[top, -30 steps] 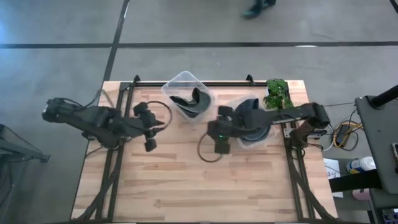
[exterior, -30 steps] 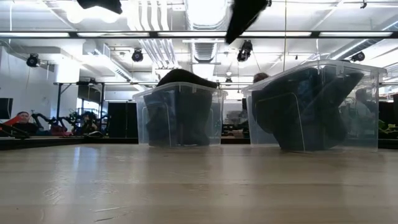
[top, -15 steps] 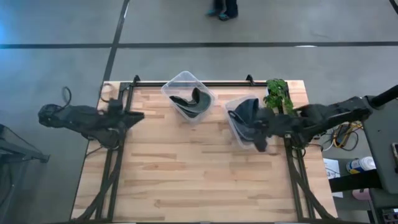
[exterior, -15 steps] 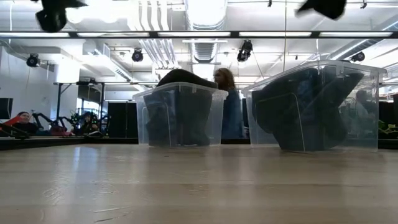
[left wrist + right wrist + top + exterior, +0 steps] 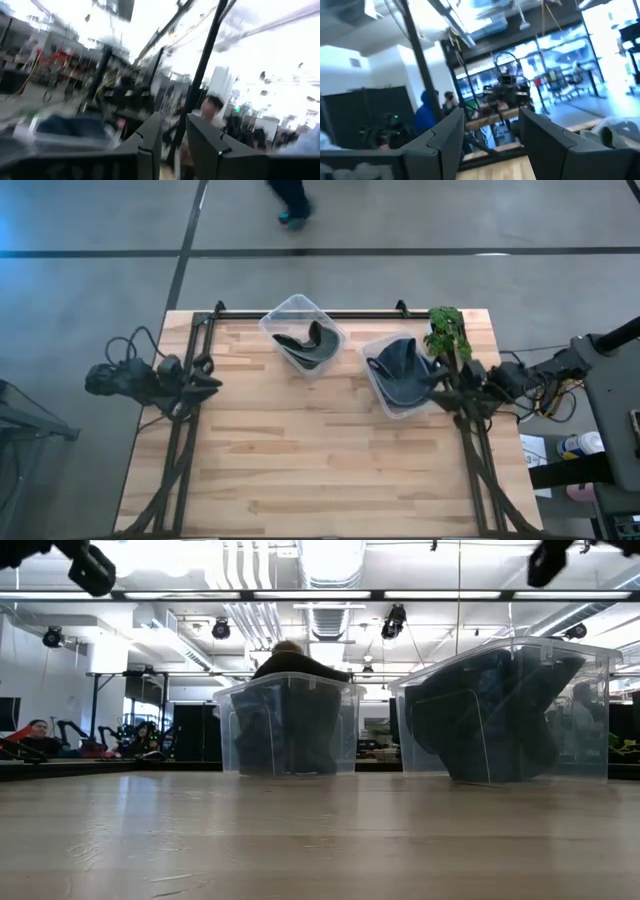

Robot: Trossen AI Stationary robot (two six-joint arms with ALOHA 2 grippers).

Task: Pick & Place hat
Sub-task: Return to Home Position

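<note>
Two dark hats lie in clear plastic bins at the far half of the table: one hat (image 5: 305,342) in the middle bin (image 5: 270,322), the other hat (image 5: 400,365) in the bin to its right (image 5: 392,410). In the low view both bins (image 5: 290,725) (image 5: 505,710) stand on the wood. My left gripper (image 5: 210,380) is drawn back at the table's left edge, open and with nothing in it (image 5: 175,145). At the right edge, close by the right bin, my right gripper (image 5: 440,383) also stands open with nothing in it (image 5: 490,135).
A green potted plant (image 5: 447,330) stands at the far right corner, behind the right bin. Bare wooden tabletop (image 5: 320,460) fills the near half. A person walks across the floor beyond the far edge (image 5: 288,200).
Both arms have pulled back from the table's middle, the left toward the left edge and the right toward the right edge. Both grippers have tipped up from pointing down at the table to pointing out level. The hats and bins have not moved.
</note>
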